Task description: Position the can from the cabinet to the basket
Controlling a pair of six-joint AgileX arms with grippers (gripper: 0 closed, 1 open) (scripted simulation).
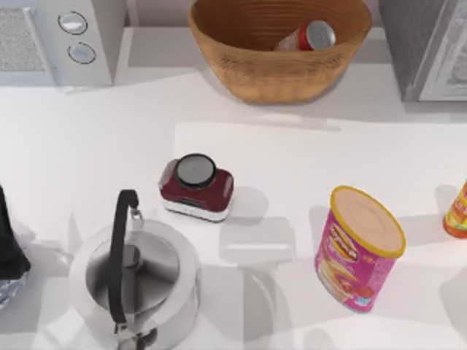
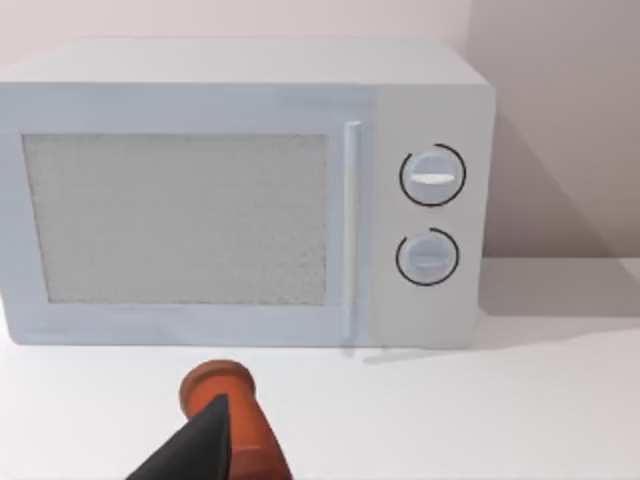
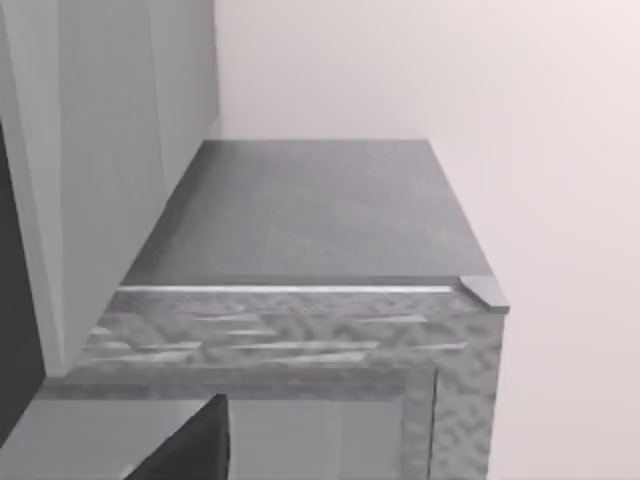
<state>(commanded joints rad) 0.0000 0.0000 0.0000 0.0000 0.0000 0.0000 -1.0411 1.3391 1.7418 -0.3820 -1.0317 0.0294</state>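
The can [image 1: 306, 36] lies tilted inside the basket [image 1: 248, 69], its silver top turned toward the right and its red body leaning against the inner wicker wall. The basket stands at the far edge of the table [image 1: 87, 146], about midway across. To its right, at the far right corner, is the cabinet [image 1: 427, 47], grey and speckled, with a white-framed door; the right wrist view looks along its dark top [image 3: 310, 210] and speckled front. At the far left corner stands the white microwave [image 1: 62, 40], whose two round knobs and mesh window face the left wrist view [image 2: 240, 190]. Nearer on the table, a dark red jar with a black lid [image 1: 195, 186] stands close to the middle, a steel kettle with a black handle [image 1: 131, 277] near the left front, a pink canister with a yellow rim [image 1: 357, 248] near the right front, and an orange-yellow bottle [image 1: 457, 211] at the right edge. The left arm [image 1: 9, 255] sits at the left edge of the table; whether either gripper's fingers are parted or closed cannot be told
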